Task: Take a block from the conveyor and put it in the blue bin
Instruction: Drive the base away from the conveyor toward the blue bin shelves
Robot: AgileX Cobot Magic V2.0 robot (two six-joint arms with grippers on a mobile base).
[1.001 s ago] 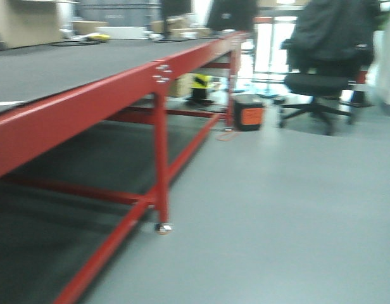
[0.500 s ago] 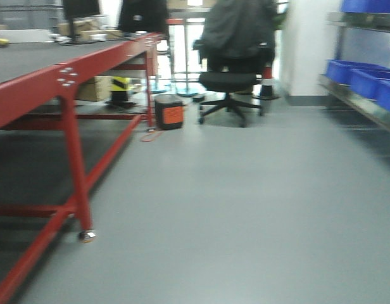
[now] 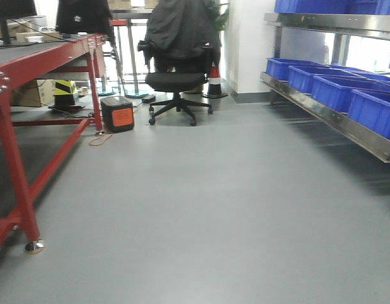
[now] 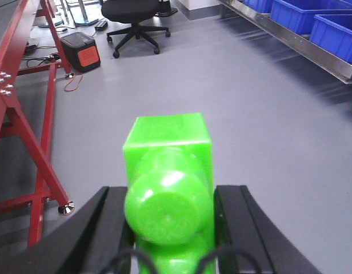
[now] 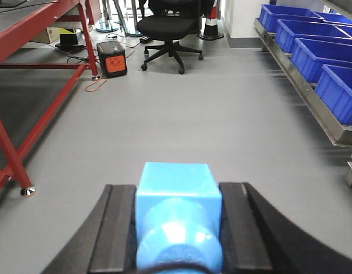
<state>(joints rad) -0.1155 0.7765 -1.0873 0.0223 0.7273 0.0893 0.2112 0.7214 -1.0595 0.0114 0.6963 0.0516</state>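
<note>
Both arms loaded, aimed forward over the floor [image 3: 233, 190].
The conveyor [image 4: 22, 40] stands left of the left gripper [image 4: 170, 197], which is clamped on a green block [image 4: 167, 142]; the right gripper [image 5: 176, 191] pinches a blue block [image 5: 177, 180], with bins [image 5: 330, 63] ahead to its right.

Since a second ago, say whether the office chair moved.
No. The office chair stays just right of the orange box; both slid left together, so the camera turned.

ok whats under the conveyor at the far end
Under the conveyor, at its far end: a cardboard box and a yellow-and-black striped object on the floor. Further left is cut off by the picture edge, so anything else there cannot be seen.
</note>
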